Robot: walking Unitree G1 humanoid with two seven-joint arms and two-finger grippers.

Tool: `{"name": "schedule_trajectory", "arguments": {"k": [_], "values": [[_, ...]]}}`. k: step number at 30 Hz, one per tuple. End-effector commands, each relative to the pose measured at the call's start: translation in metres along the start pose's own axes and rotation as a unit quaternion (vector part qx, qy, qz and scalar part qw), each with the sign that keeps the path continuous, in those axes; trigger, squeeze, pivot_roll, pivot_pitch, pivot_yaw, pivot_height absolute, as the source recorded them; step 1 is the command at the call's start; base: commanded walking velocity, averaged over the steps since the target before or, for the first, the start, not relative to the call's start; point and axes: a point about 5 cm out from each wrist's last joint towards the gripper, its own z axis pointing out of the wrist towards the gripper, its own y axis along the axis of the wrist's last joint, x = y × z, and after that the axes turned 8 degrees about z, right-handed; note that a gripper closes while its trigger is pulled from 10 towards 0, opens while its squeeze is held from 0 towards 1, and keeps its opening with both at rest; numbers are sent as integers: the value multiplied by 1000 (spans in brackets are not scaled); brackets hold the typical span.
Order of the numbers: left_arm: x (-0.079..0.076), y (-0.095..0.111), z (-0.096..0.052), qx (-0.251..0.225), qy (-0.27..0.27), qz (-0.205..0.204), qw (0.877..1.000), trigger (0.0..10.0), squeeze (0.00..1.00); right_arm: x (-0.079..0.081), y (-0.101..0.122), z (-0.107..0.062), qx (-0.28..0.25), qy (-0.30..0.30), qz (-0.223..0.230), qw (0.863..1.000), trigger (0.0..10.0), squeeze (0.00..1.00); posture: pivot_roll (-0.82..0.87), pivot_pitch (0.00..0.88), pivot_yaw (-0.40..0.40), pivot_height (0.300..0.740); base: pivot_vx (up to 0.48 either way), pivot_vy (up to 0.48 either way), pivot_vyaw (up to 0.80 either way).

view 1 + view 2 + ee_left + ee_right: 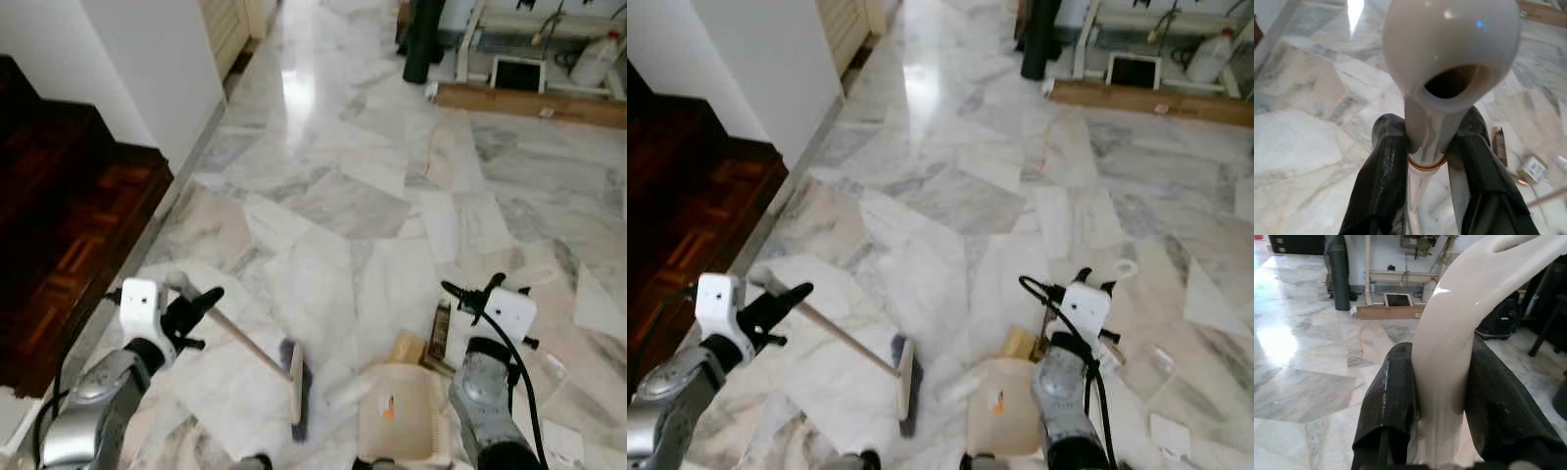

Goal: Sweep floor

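My left gripper [201,305] is shut on the cream handle [1449,44] of a long-handled broom. The handle slants down to the brush head [297,377], whose dark bristles rest on the marble floor. My right gripper [468,297] is shut on the curved cream handle [1459,308] of a beige dustpan [402,416], which lies flat on the floor just right of the broom. A brown wrapper [440,331], a yellowish scrap [407,347] and a white scrap [348,392] lie around the pan's mouth.
A dark wooden step [69,225] and a white wall [147,69] border the left. At the far end stand a black post [423,39], a wooden plank [529,103] and a white jug [598,59]. Marble floor stretches ahead.
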Motion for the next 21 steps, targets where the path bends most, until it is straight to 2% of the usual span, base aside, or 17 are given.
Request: {"name": "schedule_trajectory", "arguments": {"k": [1,2,5,13,15,21], "values": [[-11,-14,-3,41,-44,-11,998,10000,0,1,-8,-5,25,1,-3,1000,10000,0,155,210,54,740,0,0,0],[-17,-15,-4,45,-67,-17,997,10000,0,2,-8,-5,25,0,0,1000,10000,0,153,210,55,740,0,0,0],[-20,-12,-4,38,-86,-38,995,10000,0,3,-7,-4,24,-2,3,1000,10000,0,148,211,55,740,0,0,0],[-17,9,0,-7,-84,-90,992,10000,0,2,-7,-4,27,-3,6,1000,10000,0,152,200,56,740,0,0,0],[-16,18,6,-34,-77,-116,990,10000,0,3,-8,-4,30,-1,9,1000,10000,0,152,196,56,740,0,0,0],[-17,21,10,-45,-77,-128,988,10000,0,10,-8,-7,35,13,23,999,10000,0,143,184,58,740,0,0,0]]}}
